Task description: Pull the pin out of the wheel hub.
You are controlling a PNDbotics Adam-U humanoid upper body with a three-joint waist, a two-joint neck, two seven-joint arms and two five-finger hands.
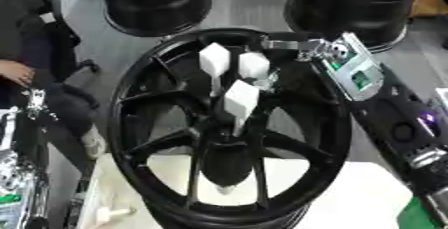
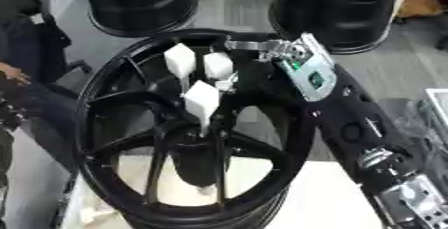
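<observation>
A large black wheel [image 1: 131,103] lies flat before me, its spokes meeting at the hub [image 1: 226,145]. Three white block-headed pins rise over the hub on thin stems: one at the far left [image 1: 214,58], one beside it [image 1: 254,64], one nearer [image 1: 241,98]. My right arm, with a green board at the wrist [image 1: 359,75], reaches in from the right. Its hand [image 1: 302,48] hangs over the wheel's far rim, silver parts close to the far right pin. I cannot make out whether it holds that pin. My left hand [image 1: 35,102] shows as silver parts at the left edge, away from the wheel.
Two more black wheels stand at the back, left [image 1: 157,3] and right [image 1: 367,3]. The wheel rests on a white surface [image 1: 367,193]. A green object [image 1: 422,218] shows at the lower right corner.
</observation>
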